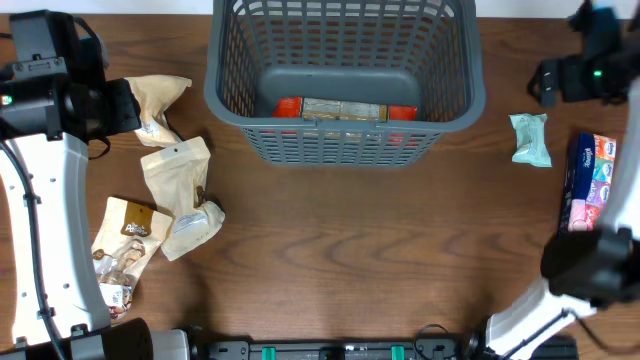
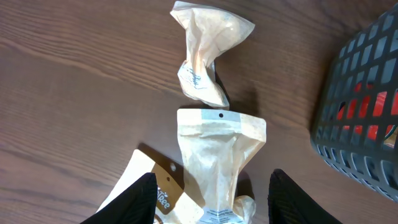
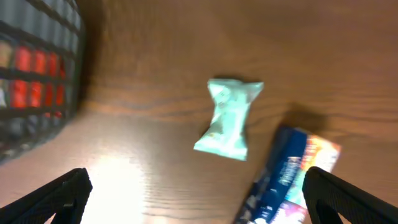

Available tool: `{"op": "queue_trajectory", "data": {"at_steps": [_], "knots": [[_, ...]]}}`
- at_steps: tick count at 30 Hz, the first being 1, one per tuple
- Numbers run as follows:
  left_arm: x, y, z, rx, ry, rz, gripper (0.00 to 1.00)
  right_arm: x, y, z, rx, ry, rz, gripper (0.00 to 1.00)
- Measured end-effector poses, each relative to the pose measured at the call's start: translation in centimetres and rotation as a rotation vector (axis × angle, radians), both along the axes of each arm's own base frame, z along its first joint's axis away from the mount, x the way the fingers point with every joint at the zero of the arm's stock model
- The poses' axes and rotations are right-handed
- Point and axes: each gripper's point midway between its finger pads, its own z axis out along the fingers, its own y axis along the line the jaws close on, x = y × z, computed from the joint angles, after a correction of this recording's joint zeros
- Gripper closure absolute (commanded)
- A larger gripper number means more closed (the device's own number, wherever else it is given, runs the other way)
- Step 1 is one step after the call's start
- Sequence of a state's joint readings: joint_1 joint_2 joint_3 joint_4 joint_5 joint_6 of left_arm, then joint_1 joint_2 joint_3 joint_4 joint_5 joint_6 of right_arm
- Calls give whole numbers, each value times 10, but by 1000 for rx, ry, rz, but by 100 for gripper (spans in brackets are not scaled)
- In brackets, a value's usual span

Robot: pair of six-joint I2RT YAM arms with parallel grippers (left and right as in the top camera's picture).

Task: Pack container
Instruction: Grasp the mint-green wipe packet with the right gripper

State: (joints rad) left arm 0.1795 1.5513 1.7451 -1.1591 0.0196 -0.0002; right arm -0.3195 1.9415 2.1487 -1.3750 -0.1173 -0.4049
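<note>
Both arms pair white shells with black joint housings. The left arm (image 1: 45,200) has a long white link with a thin black cable along it, and a small green light sits behind its end effector. The left end effector (image 2: 212,177) has two matte black, wedge-shaped fingers (image 2: 134,199). On the right arm (image 1: 535,305), the right end effector (image 3: 198,177) has black fingers that seem ridged, though the view is blurred.
</note>
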Motion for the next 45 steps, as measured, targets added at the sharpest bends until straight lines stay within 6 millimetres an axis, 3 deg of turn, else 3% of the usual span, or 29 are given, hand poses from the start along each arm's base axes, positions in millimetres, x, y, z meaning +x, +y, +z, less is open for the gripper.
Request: {"op": "queue_trajectory", "data": {"at_steps": [7,13,26,35,45], "knots": [[0,0,0,0,0,0,53,11,-4,-96,71,235,9,1],[0,0,0,0,0,0,53,7,-20,-141,58,354,-60,3],[0,0,0,0,0,0,53,3,-47,-164,39,390,-135,5],[0,0,0,0,0,0,53,5,-49,-213,59,461,-134,7],[0,0,0,0,0,0,53,16,-54,-220,52,423,-158,10]]}}
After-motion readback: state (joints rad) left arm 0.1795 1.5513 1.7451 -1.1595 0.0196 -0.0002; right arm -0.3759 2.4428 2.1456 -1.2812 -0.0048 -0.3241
